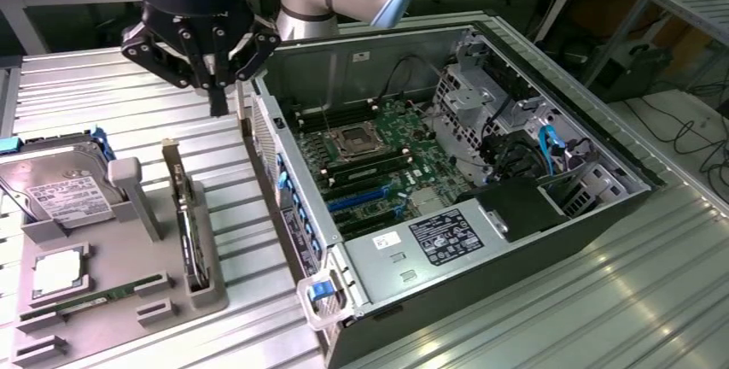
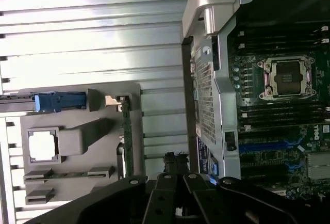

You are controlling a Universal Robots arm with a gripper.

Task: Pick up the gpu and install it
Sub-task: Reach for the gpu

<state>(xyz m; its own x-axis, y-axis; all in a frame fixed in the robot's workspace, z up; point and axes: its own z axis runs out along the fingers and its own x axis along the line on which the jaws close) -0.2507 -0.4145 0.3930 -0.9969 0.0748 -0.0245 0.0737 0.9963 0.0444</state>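
Note:
The gpu (image 1: 183,215) is a slim dark card standing on its edge in a slot of the grey holder tray (image 1: 211,296), its silvery bracket strip pointing to the back. In the wrist view the gpu (image 2: 125,136) appears edge-on as a thin line in the tray (image 2: 77,92). My gripper (image 1: 218,106) hangs above the table, behind the card and beside the open computer case (image 1: 341,249), with its fingers together and nothing between them. It is clearly above and apart from the gpu. In the wrist view, the gripper (image 2: 175,158) shows with its dark linkage.
The tray also holds a silver hard drive (image 1: 63,185) with blue rails, a square processor (image 1: 57,271) and a green memory stick (image 1: 97,296). Inside the case lie the motherboard (image 1: 376,155) with blue card slots (image 1: 358,200), a power supply (image 1: 439,237) and drive cages (image 1: 490,87).

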